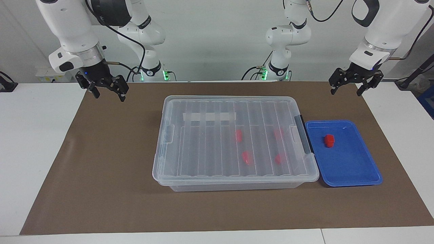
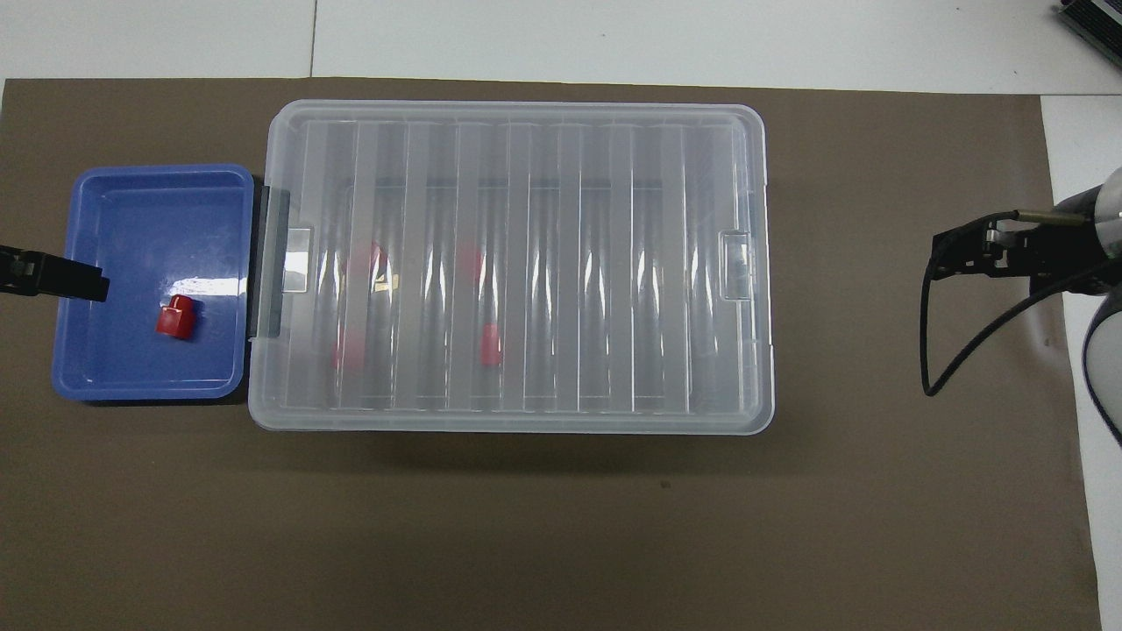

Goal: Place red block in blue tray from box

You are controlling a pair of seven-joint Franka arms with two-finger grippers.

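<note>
Grippers [image 1: 350, 87] [image 1: 108, 90] raised, spread, at mat's ends

Red block [image 1: 329, 140] bright red, sitting in the blue tray [image 1: 352, 169], which is solid bright blue w/ white glare spots. The box [image 1: 234, 176] is clear, w/ lid [image 1: 210, 142] ribbed in alternating clear/frosted stripes; black latch [image 1: 303, 139] at the tray end, white glare strip [image 1: 209, 117] across the ribs nearer the robots. Four red blocks [image 1: 239, 135] show thru the lid as blurred pinkish-red patches. Surface: plain brown mat [image 1: 101, 176] over white tabletop [image 1: 30, 152]. Both arms white w/ silver wrist bands; left end effector [image 1: 356, 88] and right end effector [image 1: 108, 92] black. Black cables; green lights at the arm bases.
</note>
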